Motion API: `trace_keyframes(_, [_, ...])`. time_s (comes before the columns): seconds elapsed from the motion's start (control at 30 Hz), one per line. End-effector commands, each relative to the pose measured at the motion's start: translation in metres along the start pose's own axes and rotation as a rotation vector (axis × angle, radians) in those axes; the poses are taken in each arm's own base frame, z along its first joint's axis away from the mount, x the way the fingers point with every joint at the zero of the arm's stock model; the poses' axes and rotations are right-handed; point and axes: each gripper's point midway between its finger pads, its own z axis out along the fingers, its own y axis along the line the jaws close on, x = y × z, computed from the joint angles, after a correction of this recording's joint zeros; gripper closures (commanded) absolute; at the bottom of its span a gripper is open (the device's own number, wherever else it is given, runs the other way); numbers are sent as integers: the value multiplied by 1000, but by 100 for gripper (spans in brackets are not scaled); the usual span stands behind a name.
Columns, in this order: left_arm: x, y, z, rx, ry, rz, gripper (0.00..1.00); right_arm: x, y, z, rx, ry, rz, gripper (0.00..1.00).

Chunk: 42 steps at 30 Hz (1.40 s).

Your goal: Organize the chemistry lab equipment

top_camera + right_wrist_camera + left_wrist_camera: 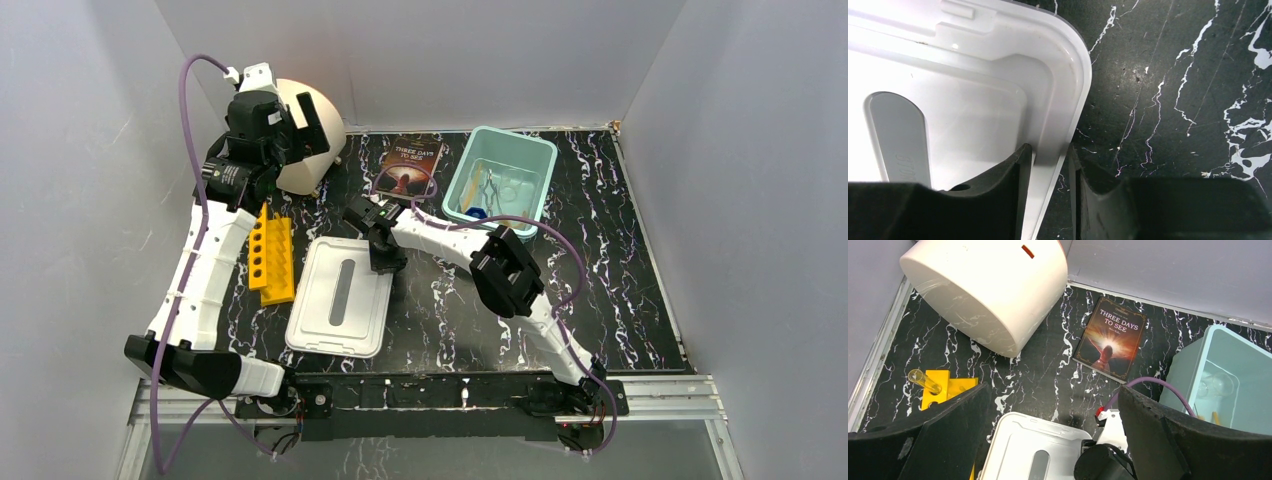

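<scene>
A teal bin [535, 150] at the back right holds metal tongs [487, 190] and small clear glassware [512, 185]. A glass beaker [1215, 385] shows inside the bin [1193, 365] in the left wrist view. A white lid [340, 295] lies flat on the table. My right gripper [385, 258] is at its far right corner, jaws partly open and closing around the lid's rim [1075, 85], as the right wrist view [1050, 150] shows. My left gripper [285, 125] is wide open and empty, held high by the cream cylinder, looking out across the table at a slant. The brush, packet and tubing are not visible.
A yellow tube rack [272, 255] with a clear tube [923, 380] stands left of the lid. The big cream cylinder [310, 135] lies at the back left. A dark-covered book [410, 165] lies between it and the bin. Grey walls enclose the table.
</scene>
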Motion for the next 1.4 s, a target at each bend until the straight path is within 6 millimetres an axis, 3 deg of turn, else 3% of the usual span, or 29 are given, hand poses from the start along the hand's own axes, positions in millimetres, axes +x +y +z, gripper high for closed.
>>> trace_keyframes(0.0, [-9, -4, -15, 31, -31, -21, 2, 3, -9, 11, 29, 14, 26, 64])
trace_keyframes(0.2, [6, -5, -10, 36, 5, -27, 2, -19, -17, -2, 38, -77, 4, 75])
trace_keyframes(0.43, [27, -9, -1, 47, 62, -72, 2, -44, -50, -14, 81, -163, 1, 86])
trace_keyframes(0.63, [59, -2, 9, 15, 133, -77, 2, -58, -64, -20, 31, -193, -11, 85])
trace_keyframes(0.8, [100, 5, 19, -8, 225, -76, 2, -65, -75, -15, -10, -194, -40, 85])
trace_keyframes(0.93, [146, 13, 18, -24, 326, -82, 8, -61, -84, -7, 10, -162, -72, 83])
trace_keyframes(1.13, [210, 18, 10, -10, 479, -109, 11, -58, -84, -5, 3, -140, -82, 65])
trace_keyframes(1.2, [229, 23, 9, -22, 511, -117, 13, -57, -86, -4, 18, -130, -82, 63])
trace_keyframes(1.37, [253, 24, 10, -15, 553, -133, 15, -65, -92, -14, 54, -158, -84, 66])
